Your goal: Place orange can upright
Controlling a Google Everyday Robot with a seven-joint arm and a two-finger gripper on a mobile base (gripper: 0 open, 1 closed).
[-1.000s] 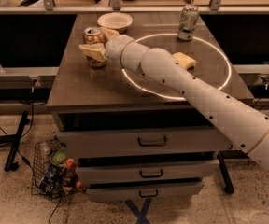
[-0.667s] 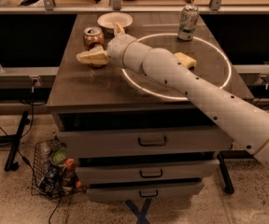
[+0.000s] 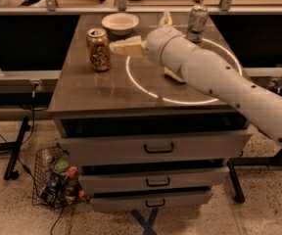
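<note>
The orange can point(image 3: 98, 49) stands upright on the left part of the tabletop point(image 3: 82, 89), in front of a white bowl point(image 3: 120, 22). The gripper point(image 3: 115, 47) hovers just to the can's right, pointing at it and not clasping it. The gripper is fully open.

Your gripper point(image 3: 119, 48) sits just right of the orange can point(image 3: 98, 49), bowl point(image 3: 120, 22) close behind, open tabletop point(image 3: 82, 89) in front.
</note>
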